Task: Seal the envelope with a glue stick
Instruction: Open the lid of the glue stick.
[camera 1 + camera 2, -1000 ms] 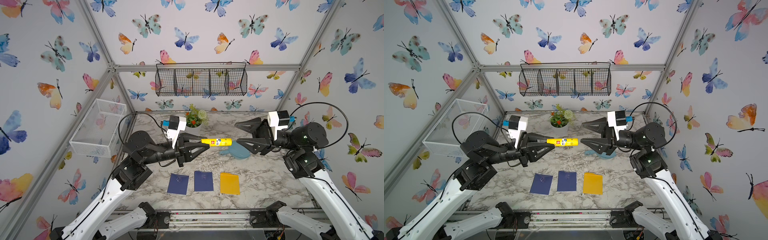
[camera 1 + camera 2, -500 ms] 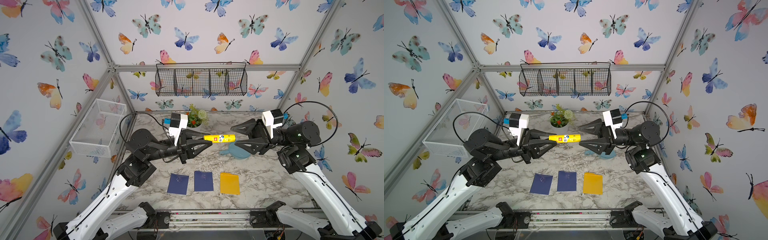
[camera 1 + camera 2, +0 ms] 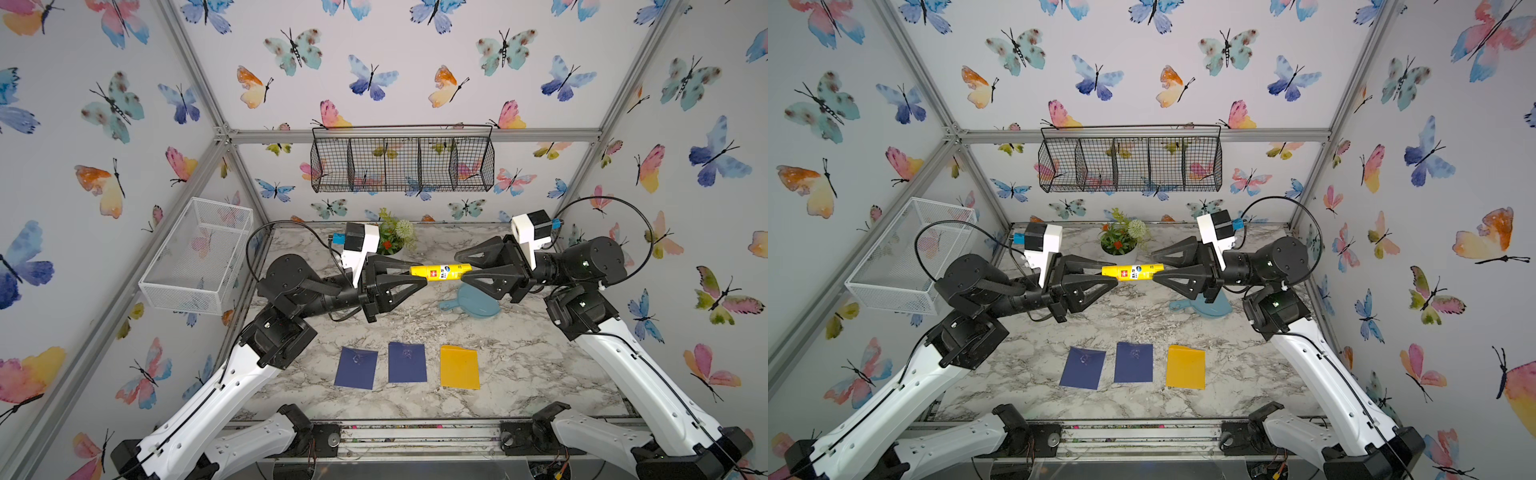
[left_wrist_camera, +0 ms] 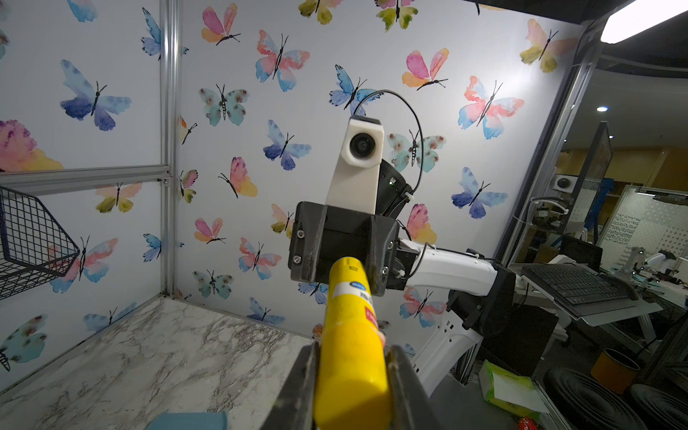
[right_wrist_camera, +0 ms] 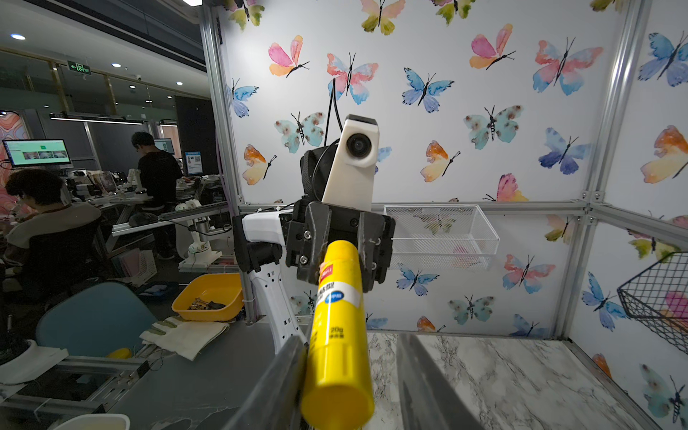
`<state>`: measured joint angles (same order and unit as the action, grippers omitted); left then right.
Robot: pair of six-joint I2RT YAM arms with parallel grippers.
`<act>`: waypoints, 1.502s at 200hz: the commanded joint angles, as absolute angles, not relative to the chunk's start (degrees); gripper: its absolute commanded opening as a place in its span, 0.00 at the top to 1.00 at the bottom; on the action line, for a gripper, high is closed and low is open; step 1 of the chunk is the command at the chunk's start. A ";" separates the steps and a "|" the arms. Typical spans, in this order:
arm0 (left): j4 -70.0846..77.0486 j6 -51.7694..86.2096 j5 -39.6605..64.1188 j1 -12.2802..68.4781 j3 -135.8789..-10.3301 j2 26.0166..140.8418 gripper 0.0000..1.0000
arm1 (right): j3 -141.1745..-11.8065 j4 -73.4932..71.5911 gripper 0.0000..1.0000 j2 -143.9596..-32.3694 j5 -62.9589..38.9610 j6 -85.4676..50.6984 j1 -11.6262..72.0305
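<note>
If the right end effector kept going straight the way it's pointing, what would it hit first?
The yellow cylindrical glue stick: its end sits inside the right end effector. Behind it in line comes the left end effector, gripping the other end.

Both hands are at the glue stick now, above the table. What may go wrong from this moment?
1. In the right wrist view one finger of the right hand stands apart from the glue stick; a pull now would likely slip.
2. Only the left hand clamps it, in the air over the marble table; a loosened grip may drop it.
</note>
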<state>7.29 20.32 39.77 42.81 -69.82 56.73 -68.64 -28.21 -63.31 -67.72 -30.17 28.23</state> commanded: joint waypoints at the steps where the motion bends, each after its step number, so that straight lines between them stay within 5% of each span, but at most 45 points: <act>1: 10.84 20.02 39.41 42.71 -71.63 57.12 0.98 | -68.13 -31.38 0.57 -63.48 -68.47 -32.11 28.56; 300: 11.13 22.07 40.30 42.72 -74.26 60.82 0.99 | -67.68 -37.32 0.73 -64.51 -67.41 -37.62 29.71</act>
<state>10.02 21.74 39.81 42.81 -72.49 60.82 -67.55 -35.24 -64.73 -67.37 -36.88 29.08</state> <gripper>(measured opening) 0.281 0.299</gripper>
